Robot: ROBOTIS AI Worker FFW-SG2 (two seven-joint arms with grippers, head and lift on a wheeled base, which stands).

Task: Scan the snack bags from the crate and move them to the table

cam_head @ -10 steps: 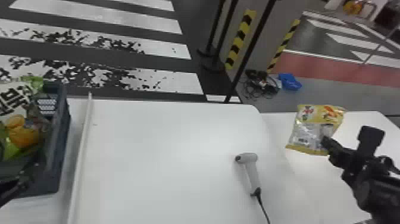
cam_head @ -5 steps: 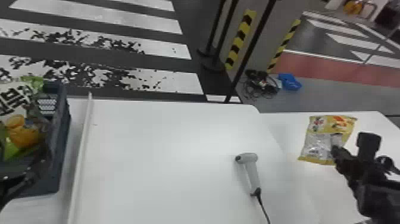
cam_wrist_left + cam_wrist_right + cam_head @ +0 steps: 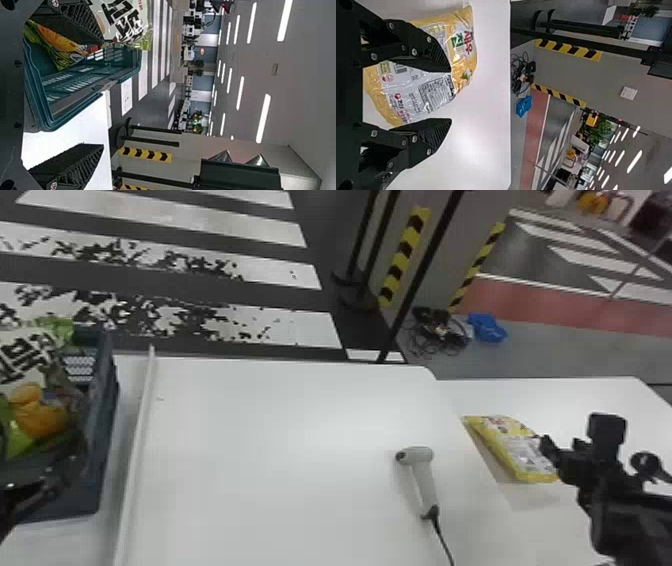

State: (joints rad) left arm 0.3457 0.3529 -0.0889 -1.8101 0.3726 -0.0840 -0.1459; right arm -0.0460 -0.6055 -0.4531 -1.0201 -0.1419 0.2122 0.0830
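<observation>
Fingers apart on my right gripper (image 3: 451, 95) and left gripper (image 3: 103, 94) — yellow bag (image 3: 520, 447) on the table (image 3: 565, 400), crate (image 3: 104, 440) bags (image 3: 42, 417) left to do.

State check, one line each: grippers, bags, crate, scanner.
right gripper: open, fingers wide apart
left gripper: open, at the crate
yellow bag: plump, at the right gripper over the table; can't tell if fully down
crate: open-topped, bags inside
bags in crate: heaped, unscanned or not unclear
scanner: lying on table, cord attached
</observation>
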